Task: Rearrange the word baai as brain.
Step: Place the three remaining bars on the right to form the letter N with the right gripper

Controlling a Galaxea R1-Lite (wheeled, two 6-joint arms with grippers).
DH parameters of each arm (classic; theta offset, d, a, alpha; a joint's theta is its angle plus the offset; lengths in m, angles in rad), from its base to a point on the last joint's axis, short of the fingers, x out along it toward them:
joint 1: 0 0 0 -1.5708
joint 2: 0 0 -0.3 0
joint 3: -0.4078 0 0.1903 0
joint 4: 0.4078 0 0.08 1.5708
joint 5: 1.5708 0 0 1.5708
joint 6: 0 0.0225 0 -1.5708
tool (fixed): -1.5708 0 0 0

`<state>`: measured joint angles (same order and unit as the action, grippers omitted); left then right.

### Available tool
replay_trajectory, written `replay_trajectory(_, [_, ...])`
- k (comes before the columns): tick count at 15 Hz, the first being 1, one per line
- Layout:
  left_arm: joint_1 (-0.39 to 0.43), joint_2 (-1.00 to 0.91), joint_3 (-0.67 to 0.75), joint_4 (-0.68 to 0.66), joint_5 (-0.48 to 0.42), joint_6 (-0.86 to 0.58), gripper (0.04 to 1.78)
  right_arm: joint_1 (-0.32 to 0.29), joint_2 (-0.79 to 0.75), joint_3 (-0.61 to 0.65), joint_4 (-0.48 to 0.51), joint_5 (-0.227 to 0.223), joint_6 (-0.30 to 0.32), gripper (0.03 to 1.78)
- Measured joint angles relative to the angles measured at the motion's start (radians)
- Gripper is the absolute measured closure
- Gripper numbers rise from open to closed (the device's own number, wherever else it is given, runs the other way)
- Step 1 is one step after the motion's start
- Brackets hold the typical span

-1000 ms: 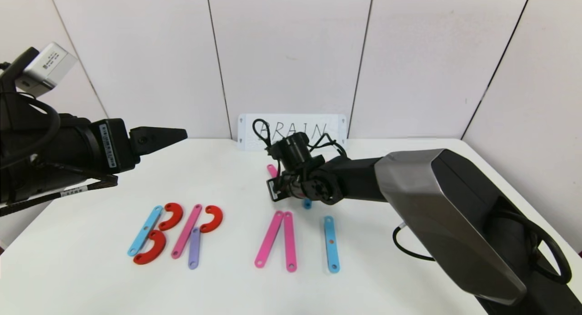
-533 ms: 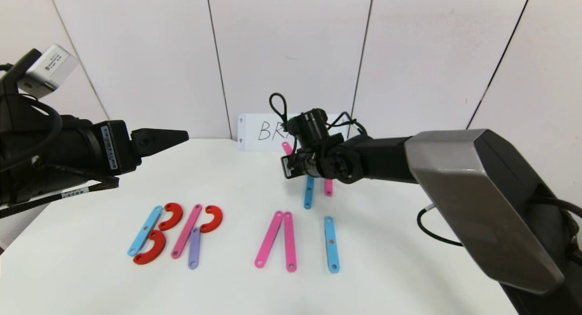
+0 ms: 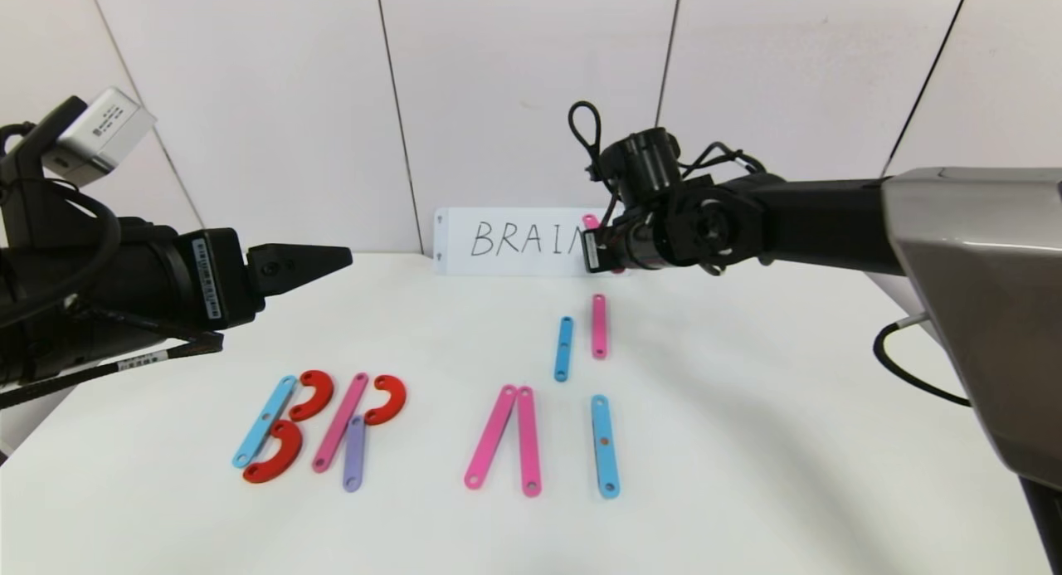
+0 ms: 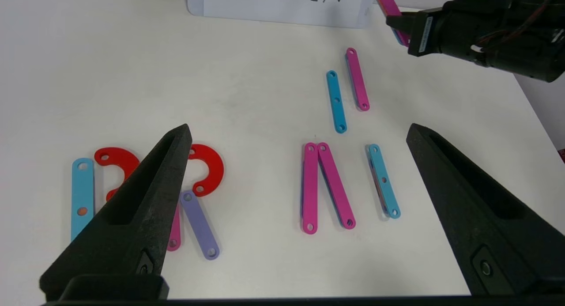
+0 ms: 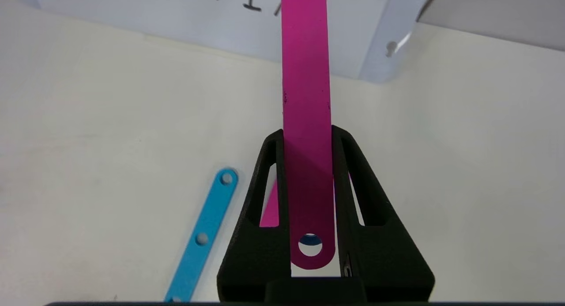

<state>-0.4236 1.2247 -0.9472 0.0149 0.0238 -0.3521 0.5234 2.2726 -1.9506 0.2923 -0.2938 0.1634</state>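
Note:
The word lies along the table's front. Its B is a blue strip (image 3: 264,421) with two red curves (image 3: 314,394). Beside it stand a pink strip (image 3: 340,421), a red curve (image 3: 388,398) and a purple strip (image 3: 354,452), then two leaning pink strips (image 3: 491,436) and one blue strip (image 3: 605,445). My right gripper (image 5: 307,134) is shut on a pink strip (image 5: 306,76), raised in front of the card. My left gripper (image 4: 299,129) hovers open above the left of the table, holding nothing.
A white card (image 3: 531,241) handwritten BRAIN leans on the back wall. A loose blue strip (image 3: 563,348) and a loose pink strip (image 3: 599,326) lie side by side behind the word. White wall panels close the back and the right.
My right gripper has risen and swung back and to the right with the pink strip, uncovering the two loose strips and most of the card. The left arm has barely moved.

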Motion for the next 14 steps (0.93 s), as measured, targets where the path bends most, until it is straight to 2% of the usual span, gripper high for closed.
replay_trajectory(4, [-0.004,-0.001,-0.001,0.000,0.000,0.000,0.12,-0.019,-0.120,0.101,0.120,-0.032,0.049,1.51])
replay_trajectory(8, [-0.004,-0.008,-0.001,0.000,-0.001,0.000,0.12,-0.015,-0.245,0.280,0.130,-0.056,0.103,1.51])
replay_trajectory(11, [-0.006,-0.008,-0.001,0.000,0.000,0.000,0.12,0.016,-0.323,0.411,0.126,-0.081,0.186,1.51])
replay_trajectory(14, [-0.005,-0.009,-0.001,0.000,0.000,0.000,0.12,0.073,-0.377,0.546,0.123,-0.122,0.302,1.51])
